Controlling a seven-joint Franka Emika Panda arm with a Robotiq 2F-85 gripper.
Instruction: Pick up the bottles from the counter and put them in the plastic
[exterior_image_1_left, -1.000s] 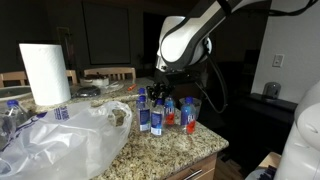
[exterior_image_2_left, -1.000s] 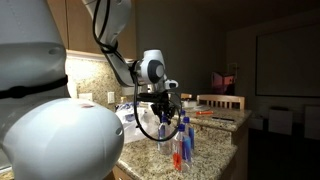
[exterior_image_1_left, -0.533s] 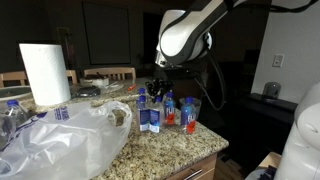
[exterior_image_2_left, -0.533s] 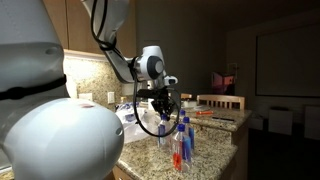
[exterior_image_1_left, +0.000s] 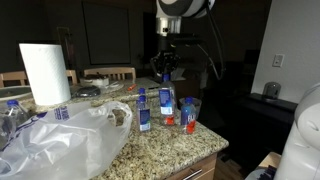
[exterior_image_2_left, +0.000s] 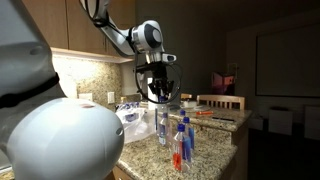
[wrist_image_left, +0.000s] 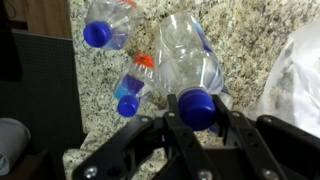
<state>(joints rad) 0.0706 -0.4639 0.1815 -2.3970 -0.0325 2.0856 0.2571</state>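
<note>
My gripper (wrist_image_left: 197, 112) is shut on the blue-capped neck of a clear bottle (wrist_image_left: 188, 55), which hangs under it above the speckled counter (wrist_image_left: 100, 120). In both exterior views the gripper (exterior_image_1_left: 166, 74) (exterior_image_2_left: 160, 97) is raised, with the held bottle (exterior_image_1_left: 165, 103) (exterior_image_2_left: 162, 122) dangling below it. Four more bottles stand on the counter beneath, two with blue labels (exterior_image_1_left: 144, 111) (wrist_image_left: 105, 25) and two reddish (exterior_image_1_left: 188, 114) (wrist_image_left: 131, 88). The crinkled plastic bag (exterior_image_1_left: 62, 142) (wrist_image_left: 296, 80) lies beside them.
A tall white paper towel roll (exterior_image_1_left: 45, 72) stands behind the bag. Blue-capped bottles (exterior_image_1_left: 12, 110) lie by the bag's far side. The counter edge (exterior_image_1_left: 190, 160) is close to the standing bottles. Wooden chairs (exterior_image_1_left: 108, 73) stand beyond the counter.
The jaws closed on the bottle's neck, then the arm rose and lifted that bottle off the counter, away from the other four.
</note>
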